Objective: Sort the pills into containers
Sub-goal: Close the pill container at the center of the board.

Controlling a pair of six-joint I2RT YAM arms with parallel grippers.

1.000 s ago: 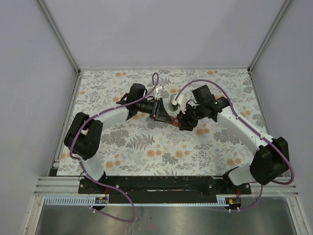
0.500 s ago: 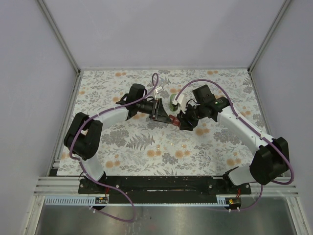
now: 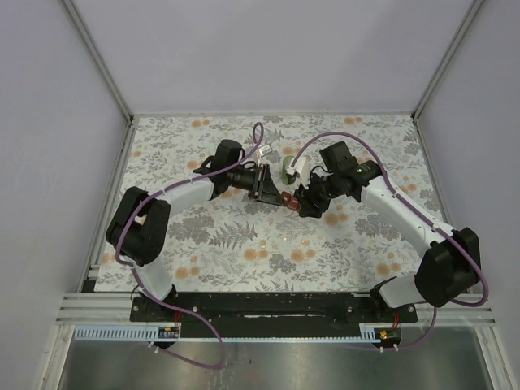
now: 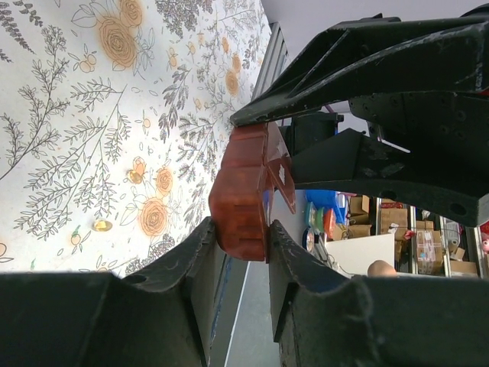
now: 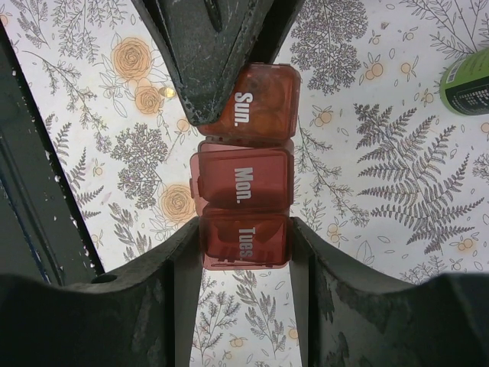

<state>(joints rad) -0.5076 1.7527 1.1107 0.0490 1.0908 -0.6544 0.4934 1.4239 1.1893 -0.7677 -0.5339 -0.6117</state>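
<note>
While both arms converge on the middle of the flowered cloth [image 3: 203, 236], the left arm [image 3: 183, 191] reaches in from 9 o'clock and the right arm [image 3: 398, 211] from 3 o'clock, and they meet just beyond centre. Compared with one second ago, the overhead view shows almost no shift in either arm, so this reads as a steady two-handed hold rather than a transfer. The left gripper [image 4: 241, 243] is closed to a narrow gap and clamps one end of the dark-red pill box [image 5: 248, 153]. The right gripper [image 5: 244, 252] is likewise closed on the opposite end, at the "Tues" compartment, with "Mon." and "Sun." lying toward 12 o'clock in its wrist view. One lid appears partly raised in the left wrist view, though which compartment it belongs to cannot be told. The green bottle [image 5: 467, 80] stands apart from the box, toward 2 o'clock in the right wrist view. Several loose pills lie on the cloth, outside every container, so sorting is judged barely begun.
</note>
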